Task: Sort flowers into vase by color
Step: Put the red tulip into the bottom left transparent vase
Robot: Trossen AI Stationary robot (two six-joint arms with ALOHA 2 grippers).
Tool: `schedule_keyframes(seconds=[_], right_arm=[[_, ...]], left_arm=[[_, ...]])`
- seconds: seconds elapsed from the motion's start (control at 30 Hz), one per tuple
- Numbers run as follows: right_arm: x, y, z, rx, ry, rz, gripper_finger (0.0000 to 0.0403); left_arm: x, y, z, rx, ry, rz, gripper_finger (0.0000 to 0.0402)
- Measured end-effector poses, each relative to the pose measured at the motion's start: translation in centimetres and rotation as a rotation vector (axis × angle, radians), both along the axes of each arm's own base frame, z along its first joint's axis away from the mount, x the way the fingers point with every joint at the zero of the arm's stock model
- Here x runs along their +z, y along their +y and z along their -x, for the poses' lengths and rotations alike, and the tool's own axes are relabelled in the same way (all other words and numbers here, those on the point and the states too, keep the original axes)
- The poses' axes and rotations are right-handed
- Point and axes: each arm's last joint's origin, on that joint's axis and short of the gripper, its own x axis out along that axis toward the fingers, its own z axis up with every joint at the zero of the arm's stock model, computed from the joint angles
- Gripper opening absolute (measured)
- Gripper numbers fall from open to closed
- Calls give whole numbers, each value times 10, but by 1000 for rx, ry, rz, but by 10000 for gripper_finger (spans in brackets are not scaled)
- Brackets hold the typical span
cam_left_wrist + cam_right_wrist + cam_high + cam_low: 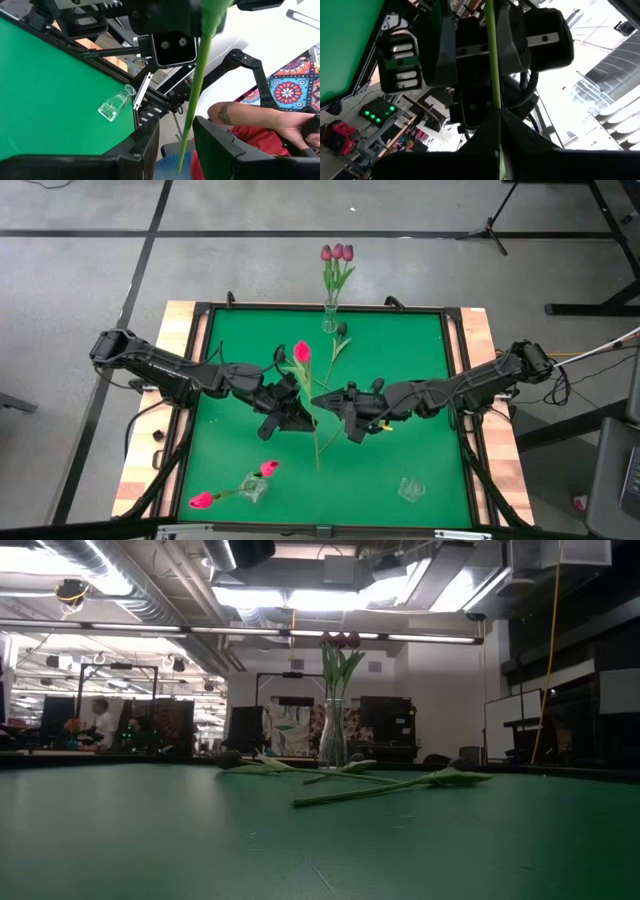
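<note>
**Both grippers at one pink tulip, frame centre**

We see the right gripper [322, 399] with jaws pressed onto the tulip [302, 352] stem, holding it above the table [400, 380]. The left gripper [303, 402] sits around the same stem, jaws spread, apparently not touching it. A vase [330, 318] at top centre holds three mauve tulips [337, 253]. Two pink tulips [268, 468] stand at lower left in an upright vase [253, 486].

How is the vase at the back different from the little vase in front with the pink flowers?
The back vase stands upright; the front left vase does too. The back vase holds mauve tulips; the front left vase has pink tulips in it. Both are clear glass.
</note>
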Motion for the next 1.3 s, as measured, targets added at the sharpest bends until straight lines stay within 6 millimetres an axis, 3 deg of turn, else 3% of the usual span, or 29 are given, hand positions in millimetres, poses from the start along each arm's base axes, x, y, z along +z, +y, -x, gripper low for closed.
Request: schedule_keyframes(seconds=[0.4, 0.9, 1.3], right_arm=[[0, 0, 0, 7, 0, -14, 0], [-2, 0, 0, 5, 19, -40, 0], [-2, -3, -1, -2, 19, -42, 0]], left_arm=[[0, 0, 0, 15, -9, -22, 112], [2, 0, 0, 17, -47, -60, 5], [6, 1, -1, 42, -89, -48, 41]])
